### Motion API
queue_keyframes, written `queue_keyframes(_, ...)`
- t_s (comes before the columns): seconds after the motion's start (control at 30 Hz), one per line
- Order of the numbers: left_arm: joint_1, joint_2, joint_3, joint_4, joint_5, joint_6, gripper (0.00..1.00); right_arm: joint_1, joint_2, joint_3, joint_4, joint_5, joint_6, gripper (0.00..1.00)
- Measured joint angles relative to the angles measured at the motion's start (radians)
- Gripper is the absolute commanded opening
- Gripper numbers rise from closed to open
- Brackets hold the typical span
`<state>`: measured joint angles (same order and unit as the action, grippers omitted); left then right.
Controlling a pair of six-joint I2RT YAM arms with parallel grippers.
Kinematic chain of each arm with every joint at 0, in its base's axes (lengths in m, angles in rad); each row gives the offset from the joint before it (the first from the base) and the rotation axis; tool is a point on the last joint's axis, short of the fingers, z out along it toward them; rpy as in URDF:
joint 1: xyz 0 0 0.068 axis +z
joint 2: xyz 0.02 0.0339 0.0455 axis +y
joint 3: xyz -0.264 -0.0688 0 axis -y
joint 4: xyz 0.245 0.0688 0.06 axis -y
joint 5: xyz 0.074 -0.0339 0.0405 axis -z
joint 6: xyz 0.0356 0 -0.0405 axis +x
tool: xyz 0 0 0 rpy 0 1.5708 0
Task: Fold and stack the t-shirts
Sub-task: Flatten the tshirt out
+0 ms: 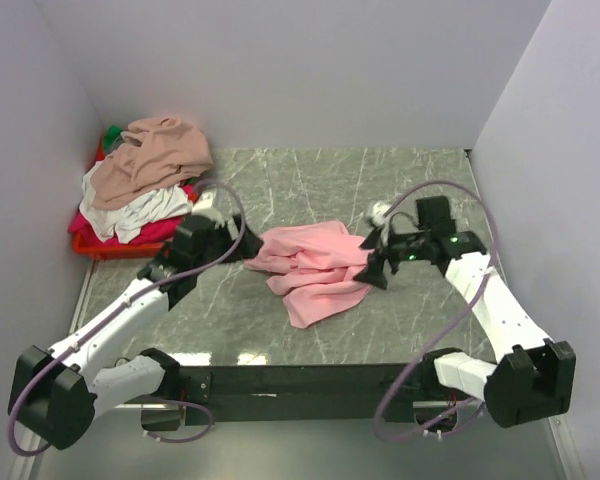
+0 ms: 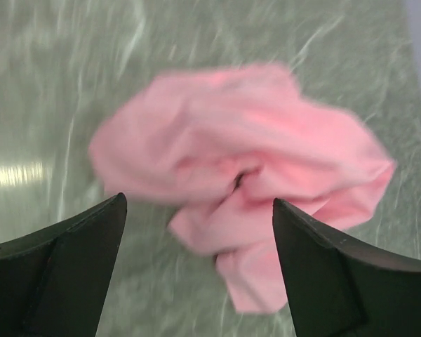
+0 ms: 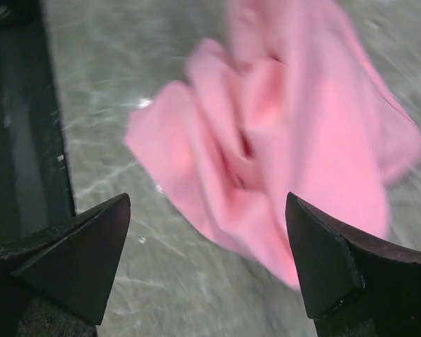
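Note:
A light pink t-shirt point(image 1: 313, 267) lies crumpled in the middle of the green marble table. It also shows in the left wrist view point(image 2: 245, 175) and the right wrist view point(image 3: 295, 140). My left gripper point(image 1: 248, 246) is open at the shirt's left edge, holding nothing. My right gripper point(image 1: 373, 262) is open at the shirt's right edge, holding nothing. A pile of other t-shirts sits at the back left, a tan one point(image 1: 155, 155) on top, then white point(image 1: 140, 212) and magenta point(image 1: 155, 233). A bit of green point(image 1: 111, 133) shows behind.
A red plastic basket point(image 1: 105, 248) holds the pile at the back left, against the left wall. White walls close the table on three sides. A black bar point(image 1: 300, 378) runs along the near edge between the arm bases.

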<state>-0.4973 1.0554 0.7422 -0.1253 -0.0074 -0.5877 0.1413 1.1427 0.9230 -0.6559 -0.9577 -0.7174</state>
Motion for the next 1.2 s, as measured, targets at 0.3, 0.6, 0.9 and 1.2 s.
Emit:
queue_keyframes(0.3,0.025,-0.06,-0.219,-0.017,0.047,-0.283,0.81,0.602,0.059,-0.035,0.026,0.257,-0.121,0.85)
queue_keyframes(0.6,0.029,-0.035,-0.237,0.021,0.001,-0.38,0.74,0.911,0.343,-0.023,0.126,0.612,-0.082,0.77)
queue_keyframes(0.9,0.029,0.152,-0.24,0.121,-0.006,-0.402,0.7,0.928,0.381,-0.024,0.222,0.737,-0.027,0.69)
queue_keyframes(1.2,0.029,0.28,-0.216,0.19,-0.017,-0.402,0.67,0.927,0.411,-0.024,0.253,0.766,0.0,0.36)
